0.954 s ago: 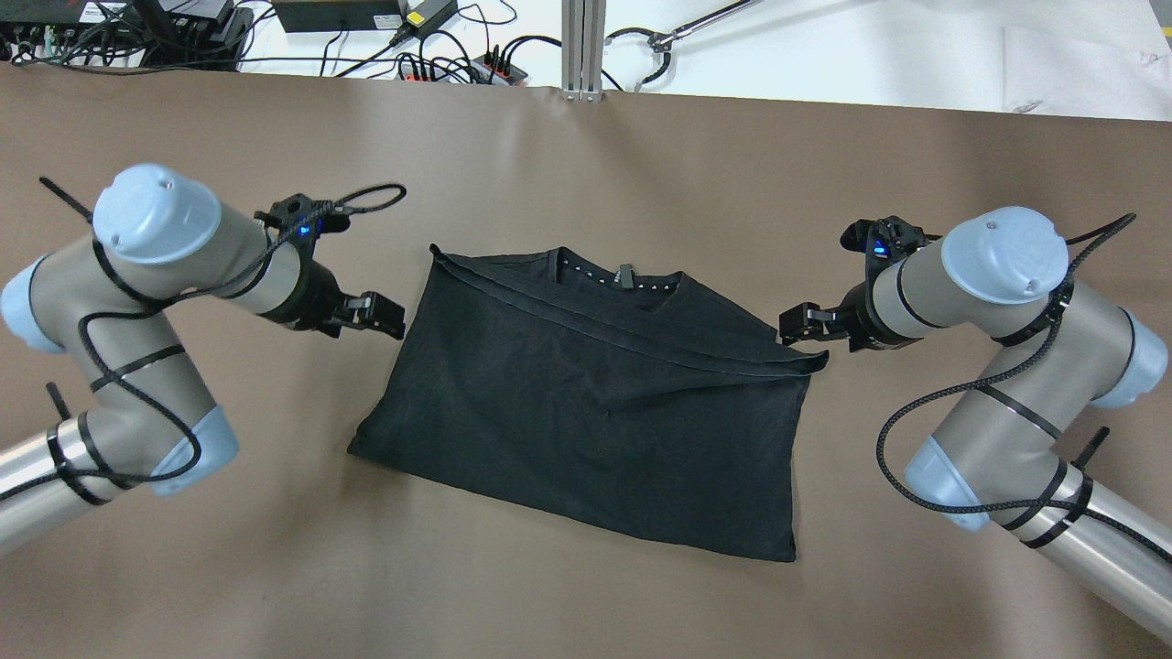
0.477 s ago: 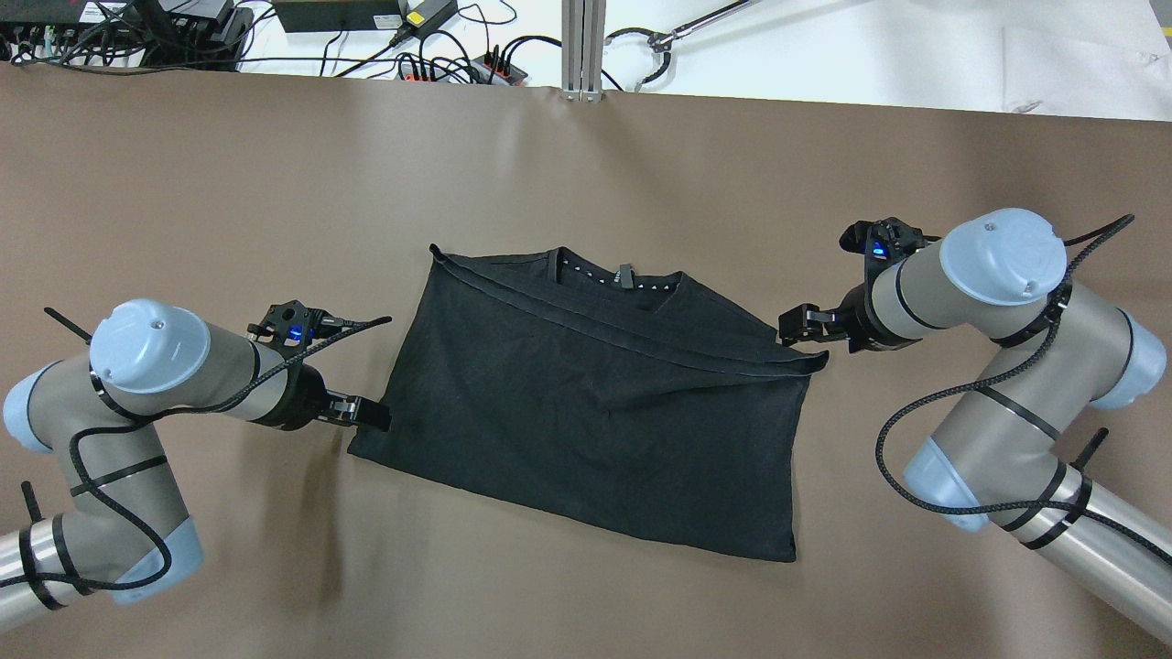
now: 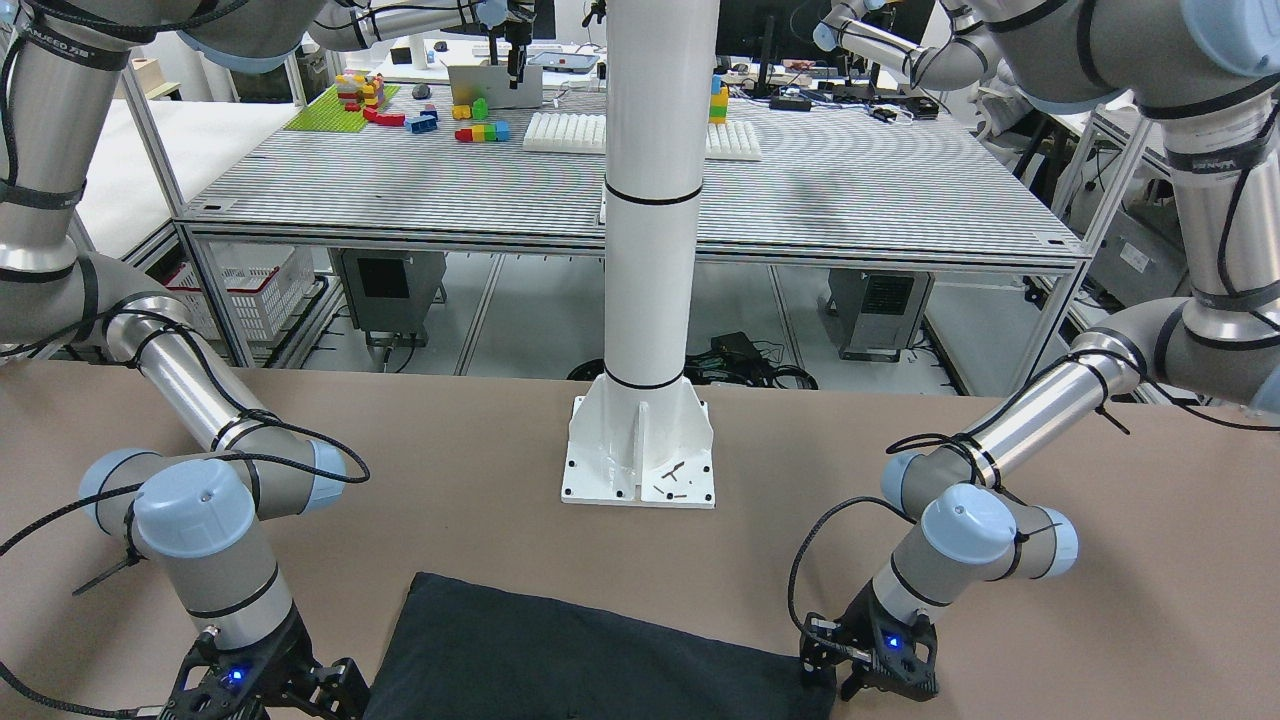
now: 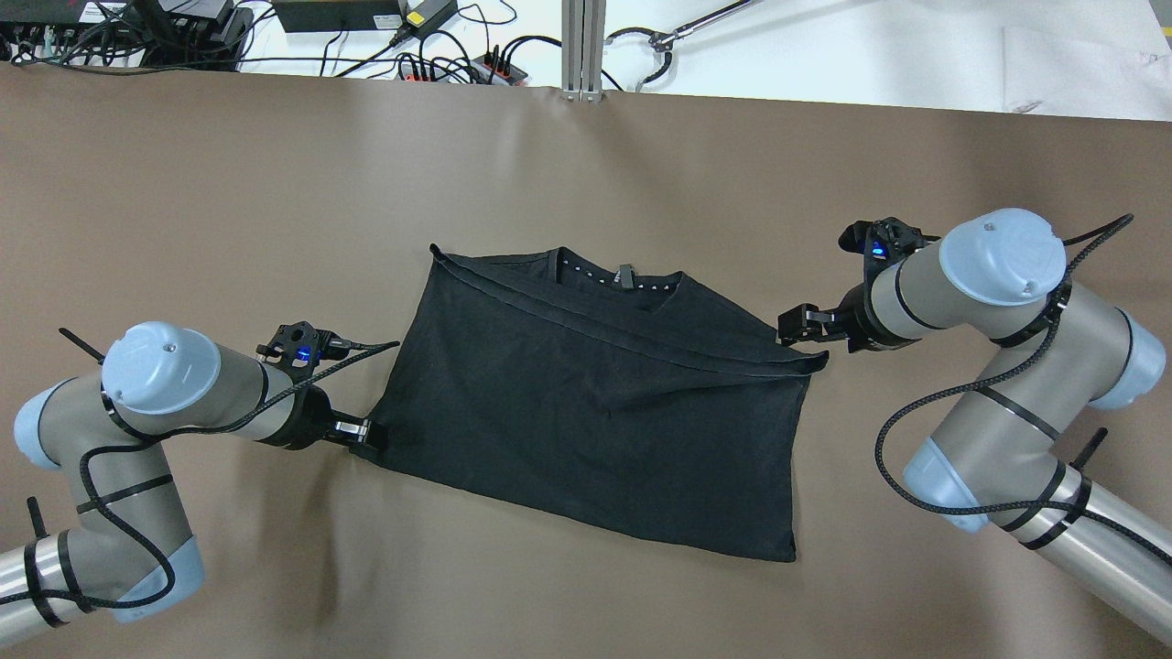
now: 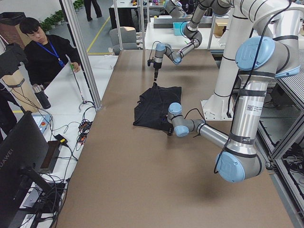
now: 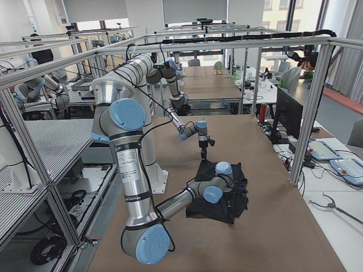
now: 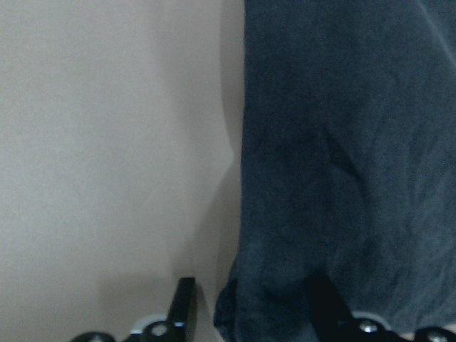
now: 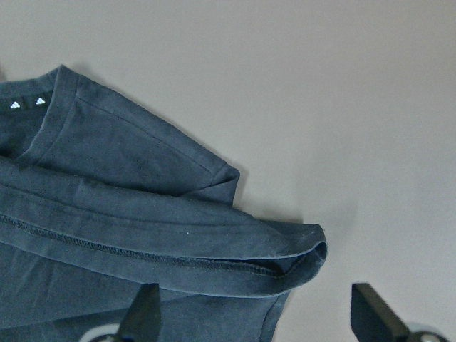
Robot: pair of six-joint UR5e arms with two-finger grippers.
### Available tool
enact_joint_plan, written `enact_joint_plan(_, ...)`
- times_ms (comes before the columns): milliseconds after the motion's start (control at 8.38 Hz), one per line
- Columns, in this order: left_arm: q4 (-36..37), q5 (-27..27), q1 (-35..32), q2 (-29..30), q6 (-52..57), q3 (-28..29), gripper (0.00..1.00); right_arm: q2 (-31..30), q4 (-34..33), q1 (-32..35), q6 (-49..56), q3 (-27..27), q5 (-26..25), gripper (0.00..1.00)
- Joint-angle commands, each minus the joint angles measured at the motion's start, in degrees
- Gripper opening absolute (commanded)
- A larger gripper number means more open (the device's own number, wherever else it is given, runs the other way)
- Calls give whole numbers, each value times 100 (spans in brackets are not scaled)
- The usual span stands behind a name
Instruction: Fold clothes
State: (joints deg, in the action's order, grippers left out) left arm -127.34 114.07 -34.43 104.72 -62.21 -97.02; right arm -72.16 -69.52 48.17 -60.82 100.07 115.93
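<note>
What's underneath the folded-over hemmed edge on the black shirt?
The black shirt shows its neckline, loop tag and a shoulder panel past the hemmed edge. Whatever lies directly beneath the fold is covered.

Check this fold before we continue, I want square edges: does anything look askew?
Yes. The shirt lies crooked: its folded-over hem runs diagonally, leaving the collar uncovered, and the fold's end gapes open beside the right gripper.

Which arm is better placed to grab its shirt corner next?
Left. The left gripper is open with the black shirt corner between its fingers; the right gripper is open, its corner beyond the fingertips.
</note>
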Motion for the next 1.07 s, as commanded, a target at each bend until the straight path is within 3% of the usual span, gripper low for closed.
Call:
enact_joint_plan(0, -1, 2, 6, -4, 7, 8, 15, 0, 9, 0, 9, -5, 0, 94)
enact_joint_plan(239, -10, -7, 6, -4, -10, -1, 2, 9, 0, 0, 9, -5, 0, 94)
enact_joint_plan(954, -1, -7, -212, 75, 68, 8, 0, 9, 0, 0, 0, -14, 0, 94)
